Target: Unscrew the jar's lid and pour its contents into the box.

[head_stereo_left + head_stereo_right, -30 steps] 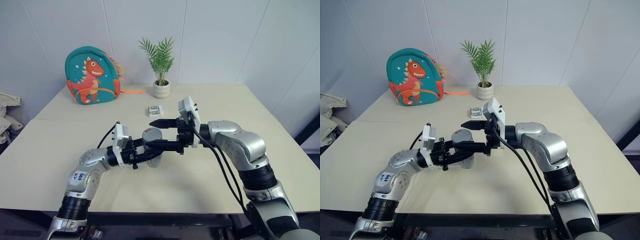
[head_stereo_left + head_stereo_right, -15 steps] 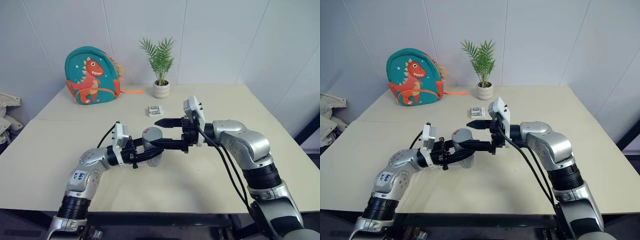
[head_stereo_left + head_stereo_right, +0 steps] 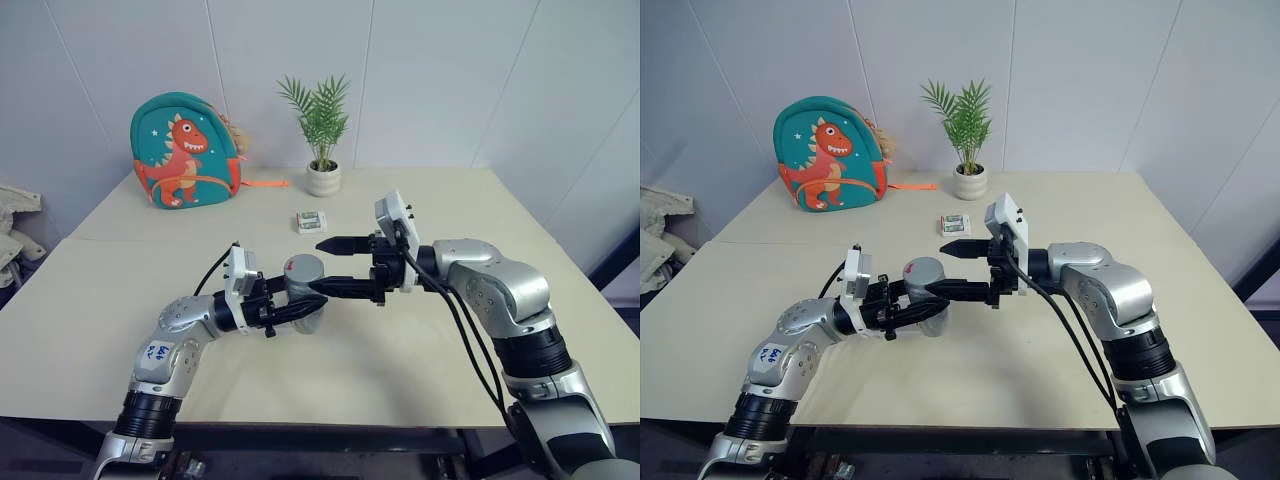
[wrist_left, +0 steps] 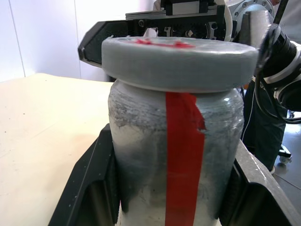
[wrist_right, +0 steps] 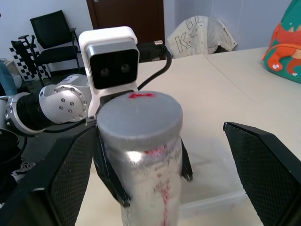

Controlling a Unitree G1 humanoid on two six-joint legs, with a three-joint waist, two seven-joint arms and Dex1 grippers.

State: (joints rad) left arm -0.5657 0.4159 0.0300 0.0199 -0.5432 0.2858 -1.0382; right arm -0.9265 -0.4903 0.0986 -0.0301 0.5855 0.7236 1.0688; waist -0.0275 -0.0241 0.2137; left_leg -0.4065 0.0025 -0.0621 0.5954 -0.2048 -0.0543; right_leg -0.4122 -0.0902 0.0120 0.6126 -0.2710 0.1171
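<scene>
1. Silvery-grey and upright, the jar [image 3: 303,292] shows in the left eye view above the table [image 3: 420,360], nearer its front edge than its back. The left gripper [image 3: 303,312] is clamped on the jar's body, and the grey lid [image 3: 303,267] is still on. The right gripper [image 3: 318,265] points in from the right with its two fingers spread wide, one behind the lid and one in front, tips level with the lid; I cannot tell whether they touch it. Towards the back edge stand a dinosaur backpack [image 3: 183,150] and a potted plant [image 3: 321,122], with a small white-and-green packet [image 3: 311,221] in front of the pot.

2. Left wrist view: the jar [image 4: 176,160] sits between the two black fingers [image 4: 91,188], a red strip down its side. The lid [image 4: 178,63] bears red marks on top.

3. Right wrist view: the lid [image 5: 139,117] sits between the wide-apart fingers [image 5: 265,169], which hold nothing. The clear plastic box [image 5: 214,190] lies on the table beneath and just behind the jar.
</scene>
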